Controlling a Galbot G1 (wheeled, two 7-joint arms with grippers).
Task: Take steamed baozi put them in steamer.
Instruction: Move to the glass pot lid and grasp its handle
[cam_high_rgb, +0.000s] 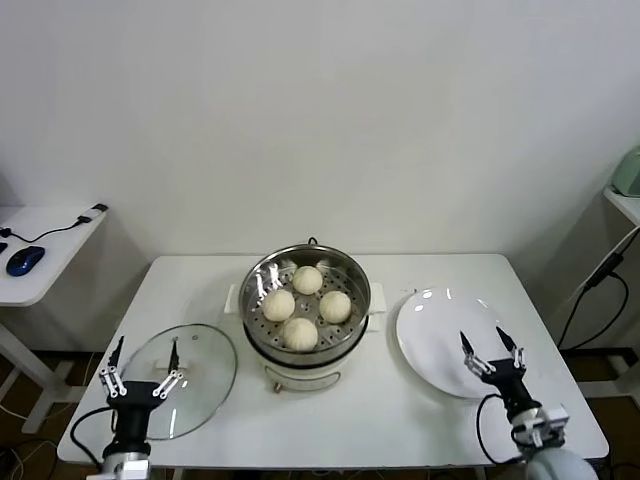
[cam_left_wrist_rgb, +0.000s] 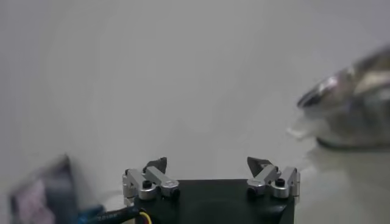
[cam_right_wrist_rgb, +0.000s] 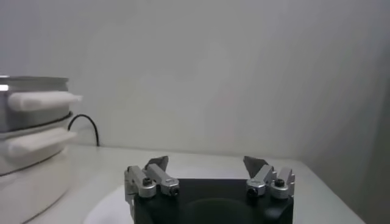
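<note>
The steamer (cam_high_rgb: 250, 280) stands at the middle of the white table, a shiny steel pot on a white base. Several creamy-white baozi (cam_high_rgb: 307, 280) lie inside it on the perforated tray. My left gripper (cam_high_rgb: 146, 350) is open and empty at the front left, over the glass lid (cam_high_rgb: 205, 375). My right gripper (cam_high_rgb: 483, 340) is open and empty at the front right, over the near part of the white plate (cam_high_rgb: 430, 320). In the left wrist view the open left gripper (cam_left_wrist_rgb: 209, 163) faces the wall, with the blurred steamer (cam_left_wrist_rgb: 353, 97) at the right edge. The right wrist view has the right gripper (cam_right_wrist_rgb: 207, 161) beside the steamer (cam_right_wrist_rgb: 30, 122).
The plate holds nothing. A black cable (cam_right_wrist_rgb: 85, 125) runs behind the steamer. A small side table (cam_high_rgb: 60, 250) at the far left carries a blue mouse (cam_high_rgb: 25, 260). Cables hang at the right (cam_high_rgb: 600, 280) past the table edge.
</note>
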